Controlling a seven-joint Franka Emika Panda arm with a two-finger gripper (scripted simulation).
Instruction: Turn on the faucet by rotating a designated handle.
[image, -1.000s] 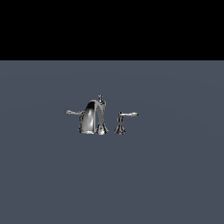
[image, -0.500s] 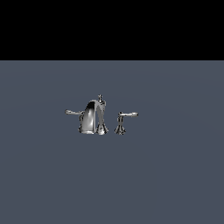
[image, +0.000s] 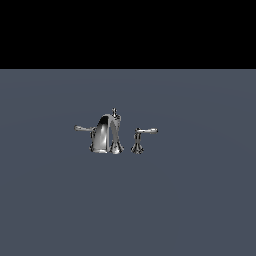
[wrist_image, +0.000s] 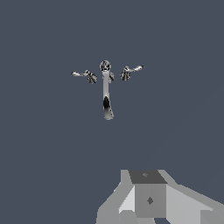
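Observation:
The chrome faucet (image: 106, 134) stands on the grey floor in the middle of the exterior view, with a tiny knob (image: 114, 111) on top of its arched spout. The handle (image: 83, 129) is a slim lever on its own base beside the spout, toward the exterior view's left. In the wrist view the faucet (wrist_image: 106, 94) is seen from above, far from my gripper (wrist_image: 148, 199). Only grey parts of the gripper show at that picture's edge, so its opening cannot be read. No arm shows in the exterior view.
A second lever (image: 145, 131) on its own flared pedestal (image: 137, 147) stands to the exterior view's right of the spout. In the wrist view two levers (wrist_image: 81, 74) (wrist_image: 133, 69) flank the spout. The floor (image: 200, 200) is flat grey.

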